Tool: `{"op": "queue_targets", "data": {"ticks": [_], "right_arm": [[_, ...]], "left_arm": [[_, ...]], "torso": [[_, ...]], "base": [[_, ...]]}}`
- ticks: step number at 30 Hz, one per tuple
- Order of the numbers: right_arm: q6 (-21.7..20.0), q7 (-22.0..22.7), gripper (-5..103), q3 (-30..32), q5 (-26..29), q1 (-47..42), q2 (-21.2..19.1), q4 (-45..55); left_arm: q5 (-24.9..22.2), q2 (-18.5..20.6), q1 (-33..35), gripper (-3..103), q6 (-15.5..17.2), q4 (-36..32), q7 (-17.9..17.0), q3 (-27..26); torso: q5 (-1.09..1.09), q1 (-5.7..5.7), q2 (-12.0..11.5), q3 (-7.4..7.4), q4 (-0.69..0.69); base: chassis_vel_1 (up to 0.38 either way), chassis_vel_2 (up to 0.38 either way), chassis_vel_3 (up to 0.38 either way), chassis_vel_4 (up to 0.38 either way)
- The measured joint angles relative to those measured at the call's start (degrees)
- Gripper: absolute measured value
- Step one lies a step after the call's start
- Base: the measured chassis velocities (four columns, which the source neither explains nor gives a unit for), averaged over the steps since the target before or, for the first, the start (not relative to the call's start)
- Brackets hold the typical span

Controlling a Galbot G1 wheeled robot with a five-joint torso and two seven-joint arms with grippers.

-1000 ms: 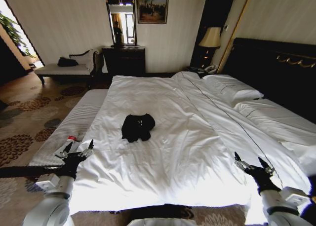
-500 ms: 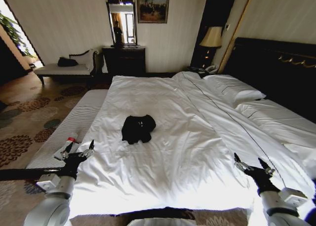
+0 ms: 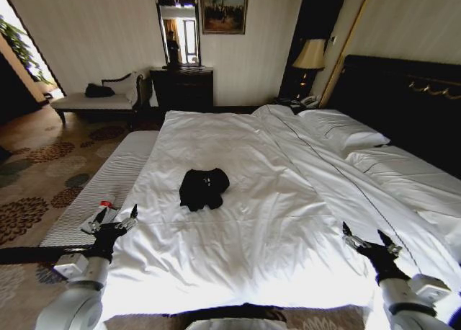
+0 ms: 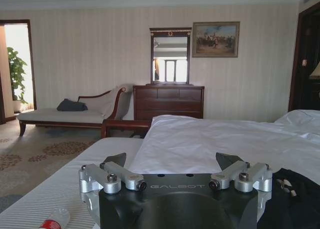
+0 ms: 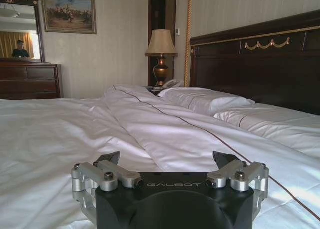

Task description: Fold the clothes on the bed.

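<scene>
White bed [image 3: 274, 222]: crumpled T-shirt [image 3: 203, 187]; left gripper [image 3: 115, 223], right gripper [image 3: 369, 242] fingers wide, empty.

Both arms: rounded white shells w/ grey joint rings. Left black two-finger gripper [image 3: 115, 221] & right black two-finger gripper [image 3: 368, 242] carry silver knuckle brackets w/ dark screws (grey "GALBOT" lettering on black body).

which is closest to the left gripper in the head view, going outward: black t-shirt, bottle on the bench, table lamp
From the left gripper:
1. Bottle, just beyond it on the striped bench.
2. Black T-shirt, mid-bed toward the robot's right.
3. Table lamp, far corner beside the headboard.
</scene>
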Motion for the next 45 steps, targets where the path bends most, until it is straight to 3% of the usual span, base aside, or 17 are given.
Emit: {"op": "queue_targets", "data": {"ticks": [17,26,34,45], "right_arm": [[-0.51,1.18,100,-0.1,-1.45,-0.53,0.73,0.01],[1.09,0.05,100,-0.24,0.56,-0.39,0.82,-0.03],[0.67,0.83,100,-0.53,0.44,-0.16,0.21,0.04],[1.27,-0.2,100,-1.57,-0.1,-0.08,0.13,-0.03]], "left_arm": [[0.08,0.05,0.25,100,-0.04,-0.1,0.02,0.08],[0.26,-0.04,0.35,100,-0.1,0.04,0.03,0.06],[0.32,-0.04,0.12,100,-0.1,0.05,0.04,0.29],[0.1,0.69,0.25,100,0.97,-0.07,-0.15,0.24]], "torso": [[0.0,-0.01,0.0,0.0,-0.01],[-0.06,-0.01,0.01,-0.01,-0.02],[0.07,-0.01,0.0,0.0,0.01],[-0.03,-0.01,0.0,0.0,0.01]], "base": [[0.058,0.061,-0.057,-0.063],[0.172,0.204,-0.187,-0.17],[0.02,0.013,-0.01,-0.011],[-0.022,-0.009,0.016,0.004]]}}
